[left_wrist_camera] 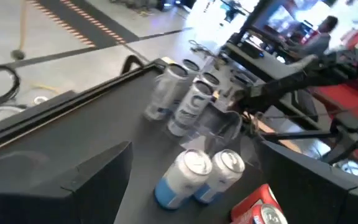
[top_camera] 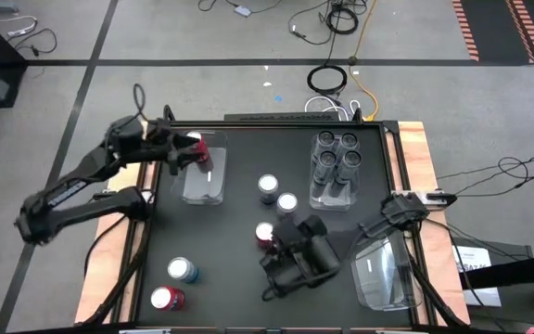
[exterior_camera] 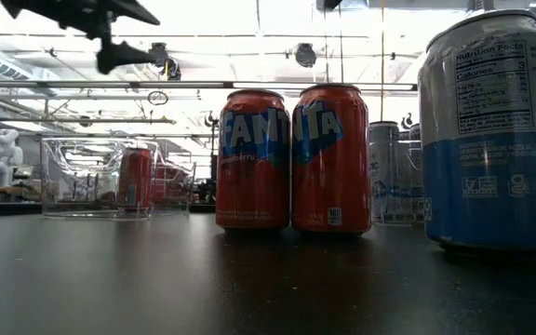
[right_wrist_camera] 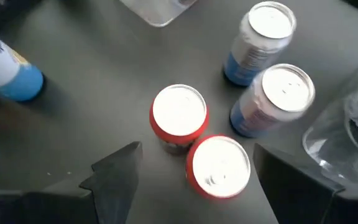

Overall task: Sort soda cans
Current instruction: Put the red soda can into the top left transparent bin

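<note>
Four grey cans [top_camera: 336,156] stand upright, packed in the far tray [top_camera: 315,193]; two blue cans [top_camera: 277,192] just beside it; two red cans [right_wrist_camera: 197,140] touching, nearer; one red can [top_camera: 199,148] in the left tray [top_camera: 202,190].

A robotics laboratory or workshop, indicated by the grey concrete floor [top_camera: 184,42] strewn with loose black and yellow cables [top_camera: 336,74], orange-and-black hazard-striped floor tape [top_camera: 468,32], bright ceiling strip lights [exterior_camera: 203,19] and a black-topped wooden-edged work table [top_camera: 239,278].

The soda cans [right_wrist_camera: 179,117] look like glossy painted metal with smooth silvery tops. Beside the left gripper [top_camera: 193,153], a tray [top_camera: 204,181] is clear, shiny plastic. The table [top_camera: 225,278] is matt black.
</note>
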{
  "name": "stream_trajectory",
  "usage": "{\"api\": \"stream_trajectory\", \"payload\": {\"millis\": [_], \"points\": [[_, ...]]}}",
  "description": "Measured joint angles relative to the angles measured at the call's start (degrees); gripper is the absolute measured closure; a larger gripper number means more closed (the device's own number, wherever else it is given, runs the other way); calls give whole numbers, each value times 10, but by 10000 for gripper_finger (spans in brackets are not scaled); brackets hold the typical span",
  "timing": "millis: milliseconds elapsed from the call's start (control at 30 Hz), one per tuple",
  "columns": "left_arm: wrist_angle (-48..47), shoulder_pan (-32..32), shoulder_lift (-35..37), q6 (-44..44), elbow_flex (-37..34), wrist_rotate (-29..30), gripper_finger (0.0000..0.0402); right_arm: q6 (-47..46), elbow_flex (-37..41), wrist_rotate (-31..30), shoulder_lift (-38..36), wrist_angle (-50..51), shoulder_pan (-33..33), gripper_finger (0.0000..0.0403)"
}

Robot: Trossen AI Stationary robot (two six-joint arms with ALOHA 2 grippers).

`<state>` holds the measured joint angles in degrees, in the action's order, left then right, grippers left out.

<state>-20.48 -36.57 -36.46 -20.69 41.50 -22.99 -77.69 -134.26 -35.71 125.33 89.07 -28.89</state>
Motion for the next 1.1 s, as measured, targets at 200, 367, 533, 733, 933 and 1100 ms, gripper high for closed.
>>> {"api": "stream_trajectory", "payload": {"millis": [200, 367, 533, 733, 933, 1100], "points": [[63, 175, -77, -11, 2, 111, 45, -45, 0, -21, -11, 9, -41, 106], [61, 310, -152, -15, 40, 200, 45, -57, 0, -23, -12, 9, -68, 106], [44, 405, -242, -11, 109, 250, 45, -77, 0, -45, -12, 9, -91, 106], [-74, 462, -365, 33, 224, 255, 45, -97, 0, -63, -13, 9, -115, 106], [-109, 496, -459, 107, 284, 246, 45, -126, 0, -83, -13, 10, -135, 106], [-111, 502, -506, 126, 294, 245, 45, -134, 0, -83, -12, 9, -144, 106]]}}
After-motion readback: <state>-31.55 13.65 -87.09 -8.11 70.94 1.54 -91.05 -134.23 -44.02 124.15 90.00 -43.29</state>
